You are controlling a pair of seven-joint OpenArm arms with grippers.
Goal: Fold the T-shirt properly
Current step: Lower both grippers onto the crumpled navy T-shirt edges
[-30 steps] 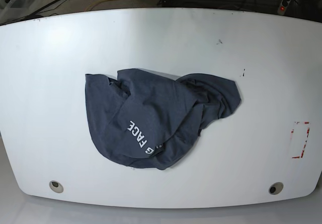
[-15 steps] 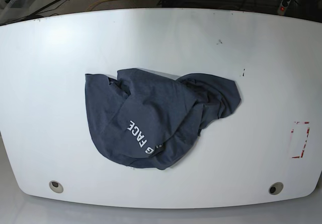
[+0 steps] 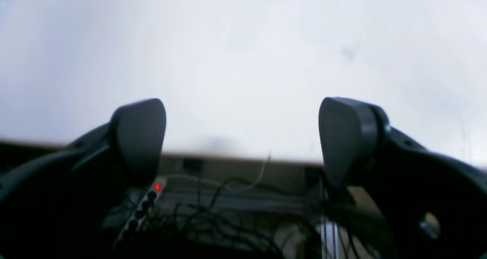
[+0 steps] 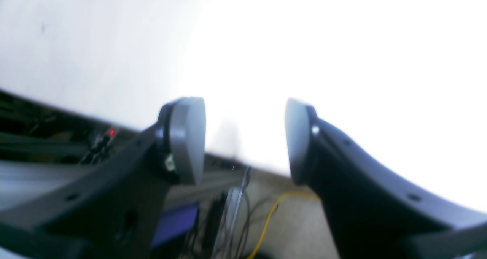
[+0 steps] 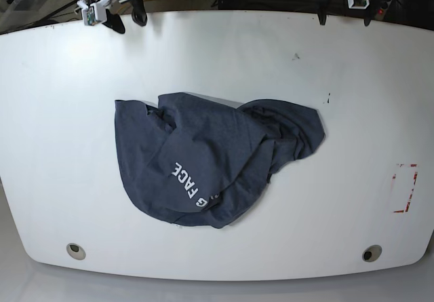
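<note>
The T-shirt (image 5: 210, 156), dark slate-blue with white letters "FACE" showing, lies crumpled in a heap at the middle of the white table (image 5: 81, 112). Both arms hang over the table's far edge, well away from the shirt. My right gripper (image 5: 129, 18) is at the far left in the base view, and its wrist view shows the right gripper (image 4: 242, 141) open with nothing between the fingers. At the far right is my left gripper (image 5: 344, 15); in its own view the left gripper (image 3: 243, 141) stands wide open and empty. Neither wrist view shows the shirt.
A red tape outline (image 5: 405, 188) marks the table near its right edge. Two round holes (image 5: 76, 251) (image 5: 371, 254) sit near the front corners. Behind the far edge lie cables and a power strip (image 3: 142, 209) with a red light.
Both grippers have come into the base view at the table's far edge, where only small bits of them showed before. The T-shirt has not moved.
</note>
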